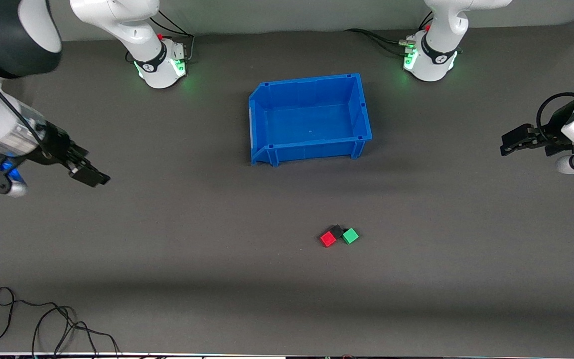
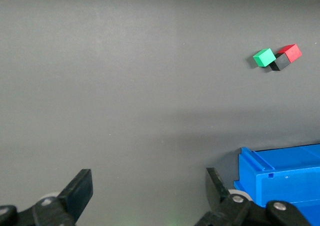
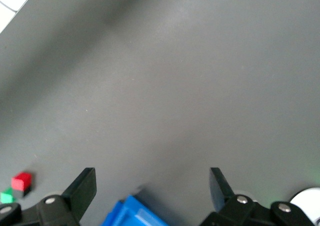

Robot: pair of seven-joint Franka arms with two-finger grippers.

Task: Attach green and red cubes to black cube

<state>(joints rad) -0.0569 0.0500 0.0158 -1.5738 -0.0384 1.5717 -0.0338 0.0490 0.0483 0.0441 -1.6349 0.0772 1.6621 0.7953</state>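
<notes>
The red cube (image 1: 327, 239) and green cube (image 1: 350, 236) touch the black cube (image 1: 337, 230), at 6 o'clock from the blue bin (image 1: 262, 107). The left end effector (image 1: 507, 143) and right end effector (image 1: 92, 178) are released, held over the surface (image 1: 167, 249) at its ends.

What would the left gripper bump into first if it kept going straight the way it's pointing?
Probably just the bare table. The left gripper, fingers open, points past the blue bin, and the green cube sits off its line. Depth is hard to judge.

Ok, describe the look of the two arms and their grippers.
Both arms are glossy white with black joint bands, green lights glowing at their bases and black cables trailing off. The left gripper and right gripper are black with blocky two-finger jaws; blue parts show at the right wrist.
</notes>
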